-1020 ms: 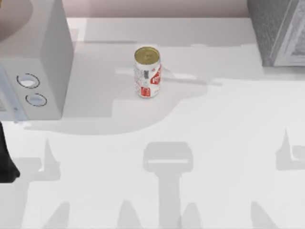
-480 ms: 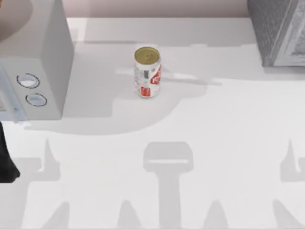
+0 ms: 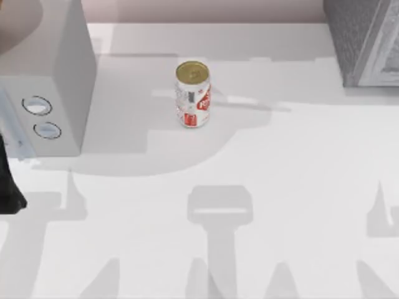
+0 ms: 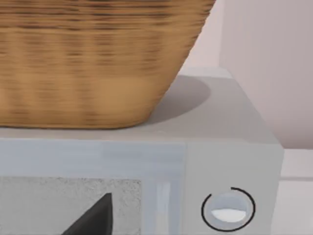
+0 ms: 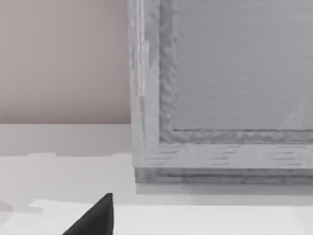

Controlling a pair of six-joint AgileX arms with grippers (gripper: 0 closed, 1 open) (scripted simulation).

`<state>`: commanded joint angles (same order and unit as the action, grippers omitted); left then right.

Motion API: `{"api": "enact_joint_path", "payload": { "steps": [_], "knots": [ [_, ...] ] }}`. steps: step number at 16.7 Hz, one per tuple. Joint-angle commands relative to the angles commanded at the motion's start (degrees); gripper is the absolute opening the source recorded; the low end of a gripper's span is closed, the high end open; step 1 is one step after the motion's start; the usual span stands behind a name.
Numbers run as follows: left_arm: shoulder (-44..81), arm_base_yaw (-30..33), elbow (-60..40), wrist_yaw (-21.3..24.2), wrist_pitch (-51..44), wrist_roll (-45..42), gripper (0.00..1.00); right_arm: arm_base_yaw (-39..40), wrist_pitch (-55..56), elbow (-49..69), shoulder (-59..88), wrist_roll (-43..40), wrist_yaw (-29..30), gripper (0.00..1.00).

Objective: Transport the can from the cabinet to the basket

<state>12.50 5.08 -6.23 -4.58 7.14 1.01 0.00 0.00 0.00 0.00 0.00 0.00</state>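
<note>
At the far left edge of the table [image 3: 262,156], in the top view, a dark part of the left arm [image 3: 7,187] reaches in just in front of the grey box with two dials [image 3: 53,81]; whether the left gripper is released or clenched, I cannot tell. The box stands at the table's left side, its two round dials [image 3: 42,118] one above the other on the front face. From the left wrist view the same box fills the lower half, one dial [image 4: 228,209] ringed in black at its corner, and a woven basket [image 4: 93,58] sits on its flat top, touching it, with its shadow falling beside it; a dark fingertip [image 4: 95,218] shows at the lower edge before the box's speckled front panel.

Toward the middle and rear of the table stands the can [image 3: 192,94], upright, its dull gold top facing up and its white side bearing red label patches; it rests on the bare tabletop, well apart from the grey box on its left and from the cabinet [image 3: 365,40] at the right rear corner; nothing touches it.

At the right, the cabinet is grey and textured. In the right wrist view its framed front [image 5: 225,88] rises close ahead, standing on the table against a pale wall; a dark fingertip [image 5: 95,218] shows at the lower edge, and I cannot tell the state of the right gripper either.
</note>
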Motion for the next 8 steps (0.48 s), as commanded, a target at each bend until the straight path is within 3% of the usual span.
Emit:
{"api": "enact_joint_path", "payload": {
  "steps": [8],
  "knots": [
    [44.51,15.09,-18.5,-13.62,21.22,3.19,1.0,0.0,0.0,0.0,0.0,0.0,0.0,1.0]
  ]
}}
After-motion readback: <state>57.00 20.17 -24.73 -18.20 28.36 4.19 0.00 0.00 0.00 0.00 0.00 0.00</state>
